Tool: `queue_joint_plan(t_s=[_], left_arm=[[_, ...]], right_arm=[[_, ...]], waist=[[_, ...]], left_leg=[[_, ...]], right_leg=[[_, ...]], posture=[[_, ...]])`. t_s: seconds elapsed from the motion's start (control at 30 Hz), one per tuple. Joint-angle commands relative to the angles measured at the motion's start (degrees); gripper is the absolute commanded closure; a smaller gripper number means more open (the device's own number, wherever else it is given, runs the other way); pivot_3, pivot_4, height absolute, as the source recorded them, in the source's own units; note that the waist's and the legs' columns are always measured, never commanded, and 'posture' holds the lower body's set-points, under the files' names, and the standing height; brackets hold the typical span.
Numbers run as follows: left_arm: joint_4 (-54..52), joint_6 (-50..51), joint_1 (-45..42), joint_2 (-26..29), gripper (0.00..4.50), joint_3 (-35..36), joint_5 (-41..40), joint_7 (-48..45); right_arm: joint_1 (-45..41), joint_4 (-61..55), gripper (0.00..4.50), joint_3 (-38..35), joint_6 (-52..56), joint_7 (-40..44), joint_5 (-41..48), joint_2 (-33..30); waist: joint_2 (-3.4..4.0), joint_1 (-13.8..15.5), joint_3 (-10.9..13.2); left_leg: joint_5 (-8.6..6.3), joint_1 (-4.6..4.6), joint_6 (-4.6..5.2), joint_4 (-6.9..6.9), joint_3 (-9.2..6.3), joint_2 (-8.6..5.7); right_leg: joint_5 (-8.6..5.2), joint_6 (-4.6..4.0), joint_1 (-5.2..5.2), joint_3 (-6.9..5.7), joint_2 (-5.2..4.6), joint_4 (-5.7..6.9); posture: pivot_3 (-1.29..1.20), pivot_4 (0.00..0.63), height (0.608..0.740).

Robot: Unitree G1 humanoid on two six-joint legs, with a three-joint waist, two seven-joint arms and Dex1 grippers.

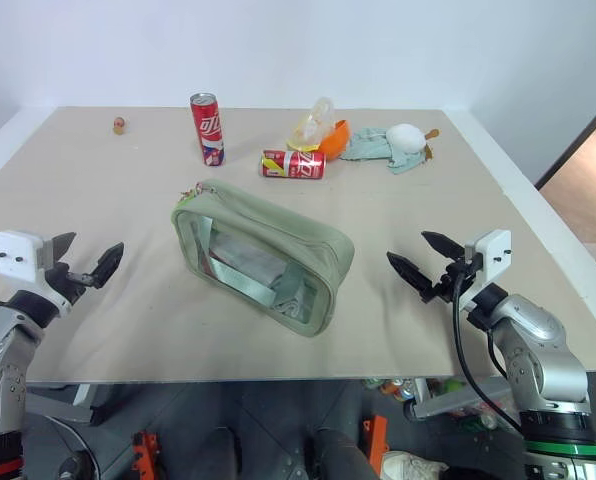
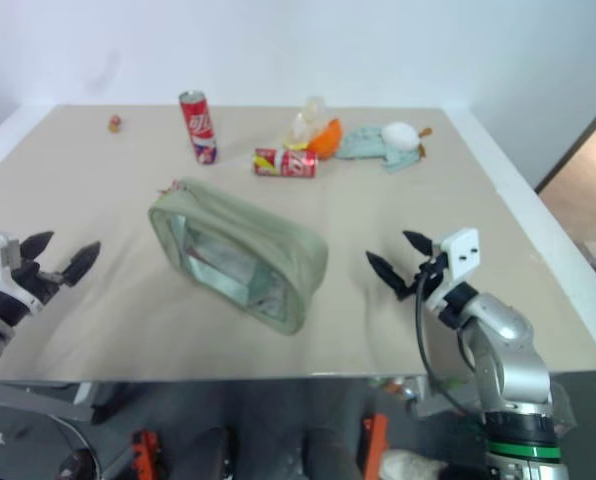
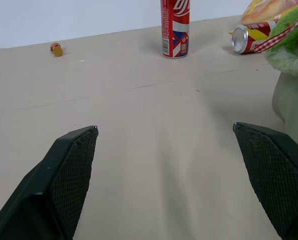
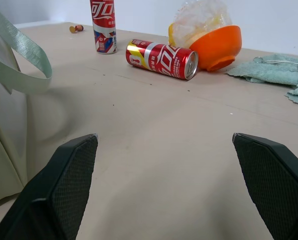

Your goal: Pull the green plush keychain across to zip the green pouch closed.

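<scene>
Green pouch (image 1: pixel 263 255): lying mid-table. Green plush keychain (image 1: pixel 186 194): dangling at far-left corner. Left gripper (image 1: pixel 86 262), right gripper (image 1: pixel 423 260): hovering spread, empty. Advised: pinch charm, brace pouch.

Both arms out front, held low n roughly level. Left gripper (image 1: pixel 85 257) sits on the left w/ black fingers (image 3: pixel 64 175) spread wide, nothing between em. Right gripper (image 1: pixel 425 258) on the right, angled inward a bit, fingers (image 4: pixel 69 180) also wide apart, empty.
</scene>
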Motion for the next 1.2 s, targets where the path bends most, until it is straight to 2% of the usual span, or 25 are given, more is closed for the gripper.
queue_joint_plan(t_s=[0.03, 0.43, 0.6, 0.7, 0.8, 0.97, 1.17, 1.2], left_arm=[[-1.06, -0.18, -0.48, 0.29, 0.01, 0.05, -1.06, -1.33], [-4.31, 2.85, 0.63, 1.63, 0.01, -0.44, -5.64, -8.13], [-18.73, 11.75, 5.88, 8.56, 0.01, -1.98, -16.02, -18.98], [-26.23, 17.28, 6.96, 11.67, 0.01, -3.07, -23.72, -21.10], [-30.16, 19.55, 7.26, 13.93, 0.01, -5.48, -25.69, -22.86], [-30.48, 19.50, 2.69, 12.19, 0.01, -10.18, -26.51, -21.56], [-30.36, 19.40, -0.79, 10.14, 0.01, -14.10, -25.15, -19.15], [-30.32, 19.37, -0.87, 10.02, 0.00, -14.24, -25.03, -18.81]], right_arm=[[-1.00, -2.82, 0.02, -1.33, 0.11, -0.06, 0.95, -1.16], [-1.80, -4.64, 0.02, -1.40, 2.80, 0.37, 2.40, -1.68], [-7.89, -8.32, 0.02, -2.26, 10.57, 3.87, 9.61, -6.03], [-14.04, -11.16, 0.02, -0.93, 17.72, 5.28, 15.79, -7.91], [-17.40, -13.22, 0.02, 1.58, 22.25, 6.34, 18.81, -8.19], [-18.60, -12.64, 0.02, 7.79, 25.92, 9.14, 18.69, -7.45], [-18.52, -10.40, 0.02, 9.08, 28.16, 10.46, 19.14, -6.80], [-18.44, -10.45, 0.55, 9.00, 28.38, 10.42, 19.31, -6.59]], waist=[[0.00, 0.00, 0.00], [0.00, -0.01, 0.00], [0.10, -0.27, 0.27], [0.31, -0.64, 0.43], [0.31, -0.72, 0.43], [0.32, -0.69, 0.44], [0.31, -0.69, 0.45], [0.31, -0.69, 0.45]], left_leg=[[0.00, 0.00, 0.00, 0.00, 0.00, 0.00], [0.00, 0.00, 0.00, 0.00, 0.01, 0.02], [0.00, -0.05, 0.00, 0.01, 0.07, 0.06], [0.00, -0.11, 0.00, 0.01, 0.21, 0.10], [0.00, -0.12, 0.01, -0.01, 0.13, 0.21], [-0.02, -0.23, 0.04, -0.05, -0.02, 0.33], [-0.02, -0.39, 0.04, 0.03, 0.02, 0.28], [-0.02, -0.39, 0.04, 0.03, 0.01, 0.29]], right_leg=[[0.00, 0.00, 0.00, 0.00, 0.00, 0.00], [0.00, 0.00, -0.01, 0.00, 0.02, 0.00], [0.02, -0.03, -0.10, 0.03, 0.00, 0.00], [0.07, -0.06, -0.24, 0.08, -0.04, 0.00], [0.05, -0.12, -0.26, 0.06, 0.16, 0.00], [0.00, -0.24, -0.38, 0.02, 0.39, 0.01], [0.05, -0.15, -0.48, 0.05, 0.34, 0.00], [0.06, -0.16, -0.50, 0.05, 0.36, 0.01]], posture=[[0.00, 0.150, 0.740], [0.00, 0.150, 0.740], [0.00, 0.150, 0.740], [0.00, 0.150, 0.740], [0.00, 0.150, 0.740], [0.00, 0.150, 0.740], [0.00, 0.150, 0.740], [0.00, 0.150, 0.740]])
